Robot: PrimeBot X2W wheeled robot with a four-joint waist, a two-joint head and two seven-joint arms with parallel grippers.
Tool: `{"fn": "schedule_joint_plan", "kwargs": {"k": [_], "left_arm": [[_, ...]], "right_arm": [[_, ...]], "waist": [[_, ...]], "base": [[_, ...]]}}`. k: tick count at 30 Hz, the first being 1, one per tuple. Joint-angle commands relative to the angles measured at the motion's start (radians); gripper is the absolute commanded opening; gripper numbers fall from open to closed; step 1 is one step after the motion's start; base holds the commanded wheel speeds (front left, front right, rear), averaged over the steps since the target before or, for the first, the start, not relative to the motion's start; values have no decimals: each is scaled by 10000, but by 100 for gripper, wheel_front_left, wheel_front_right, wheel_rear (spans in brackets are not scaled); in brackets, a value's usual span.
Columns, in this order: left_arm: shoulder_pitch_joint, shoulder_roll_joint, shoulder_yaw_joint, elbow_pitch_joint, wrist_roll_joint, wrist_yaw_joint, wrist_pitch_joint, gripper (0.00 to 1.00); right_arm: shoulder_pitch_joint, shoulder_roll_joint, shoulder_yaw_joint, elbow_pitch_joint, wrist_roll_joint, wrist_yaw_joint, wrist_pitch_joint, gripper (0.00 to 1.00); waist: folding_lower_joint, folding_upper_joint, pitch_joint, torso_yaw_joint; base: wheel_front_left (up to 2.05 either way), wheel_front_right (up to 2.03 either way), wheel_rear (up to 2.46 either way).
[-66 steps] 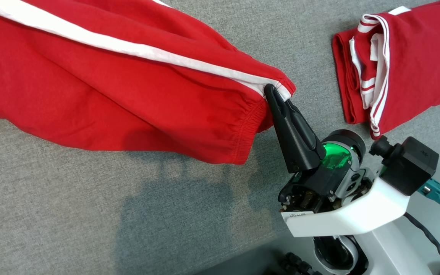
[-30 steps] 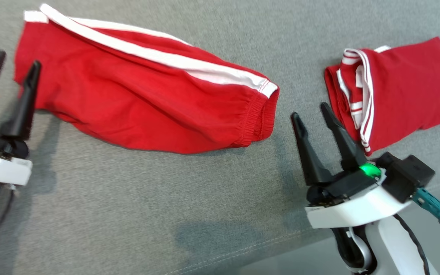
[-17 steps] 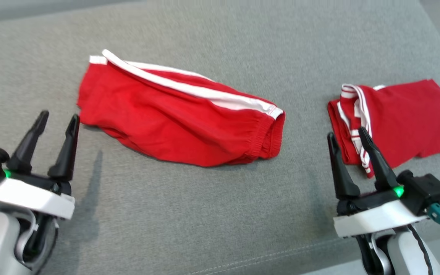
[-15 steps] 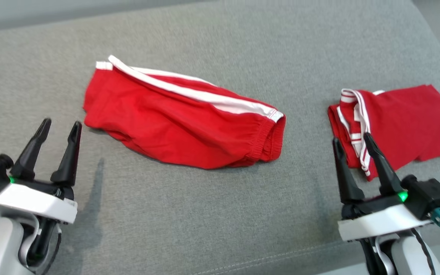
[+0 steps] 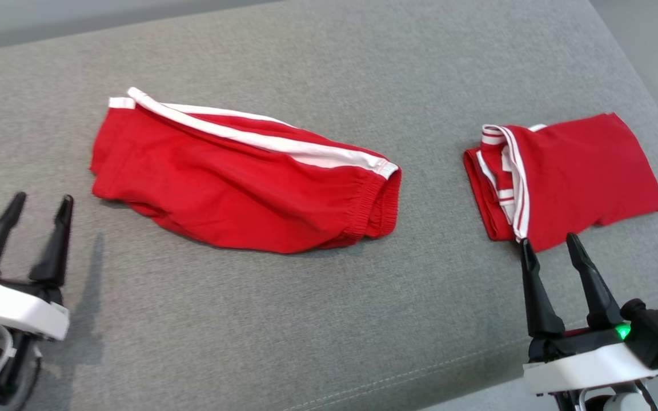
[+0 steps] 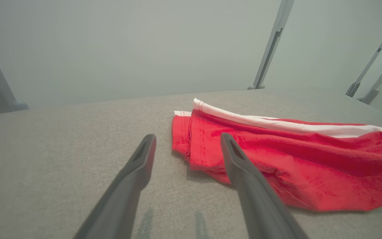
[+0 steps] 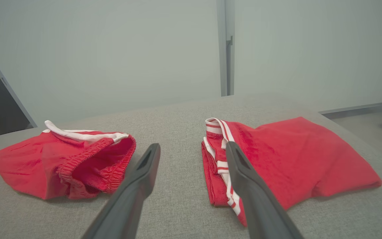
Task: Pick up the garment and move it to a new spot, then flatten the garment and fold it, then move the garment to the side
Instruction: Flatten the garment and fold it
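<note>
Garment (image 5: 237, 188): red shorts, white side stripe, rumpled, lying mid-cushion, let go.
Surface: grey woven cushion (image 5: 306, 319); folded red cloth (image 5: 574, 177) at my right.
Room: pale wall (image 6: 111, 49) behind.
Grippers: I see left gripper (image 5: 43, 198) and right gripper (image 5: 548, 240) spread apart, empty.
</note>
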Motion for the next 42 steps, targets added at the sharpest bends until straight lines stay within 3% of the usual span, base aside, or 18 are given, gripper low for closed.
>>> {"fn": "schedule_joint_plan", "kwargs": {"k": [1,8,16,21,30,31,32,33,42], "left_arm": [[-627,539,345,-119,-73,31,-51,100],[-1527,2035,-267,392,-659,31,136,100],[-1954,3454,-779,101,-1392,31,1149,100],[-2001,3908,-776,13,-1429,75,1496,100],[-1808,4215,-876,-75,-1479,308,2060,100],[-1762,4186,-926,-146,-1521,291,2102,76],[-1718,4167,-975,-229,-1549,273,2125,9],[-1692,4159,-1028,-293,-1575,254,2163,0],[-1562,3520,-1355,-469,-2136,144,2158,0]], "right_arm": [[63,-93,293,-342,111,14,-105,100],[704,-93,698,-1182,402,14,-105,100],[1306,-93,1175,-1897,643,14,-105,100],[1549,-93,1392,-2086,652,14,-105,100],[1732,-93,1511,-2118,707,14,-105,100],[1748,-93,1504,-2100,730,14,-105,100],[1748,-93,1492,-2077,753,14,-105,100],[1727,-93,1481,-2031,764,14,-105,100],[1308,-93,1272,-1532,854,14,-105,100]], "waist": [[0,-1,318,-319],[0,-1,1191,-1203],[0,-1,1994,-1950],[0,-1,2181,-2217],[0,-1,2305,-2374],[0,-1,2299,-2348],[0,-1,2293,-2318],[0,-1,2279,-2284],[0,-1,1845,-1754]], "base": [[0,0,0],[0,0,0],[0,0,0],[0,0,0],[0,0,0],[0,0,0],[0,0,0],[0,0,0],[0,0,0]]}}
